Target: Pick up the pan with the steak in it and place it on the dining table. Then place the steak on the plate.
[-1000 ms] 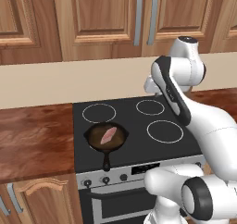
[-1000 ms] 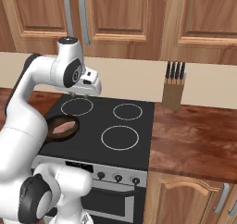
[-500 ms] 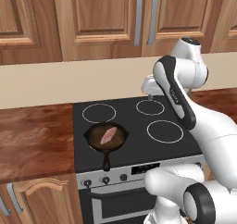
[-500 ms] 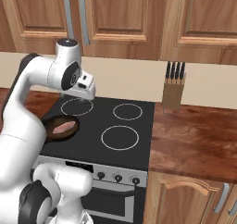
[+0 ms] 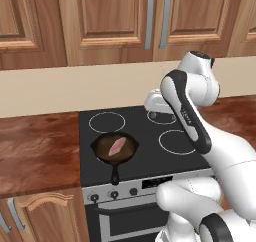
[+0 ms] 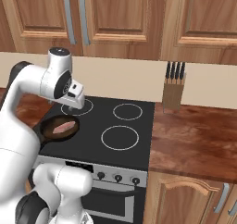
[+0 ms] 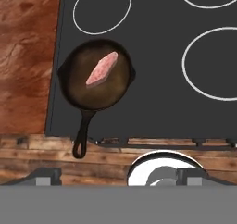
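The pan point(image 5: 115, 149) sits on the front-left burner of the black stove point(image 5: 150, 156), its short handle pointing toward the front edge and the knobs; the steak point(image 5: 118, 145) lies inside it, roughly central, angled across the pan's floor. The gripper point(image 5: 161, 117) hangs above the back of the stove, well apart from the pan and up over the rear burner ring, holding nothing; its fingers are small and partly hidden by the arm, but the jaws seem spread wide. A knife block point(image 6: 174, 87) stands on the counter point(image 6: 194, 140) to the right of the stove.
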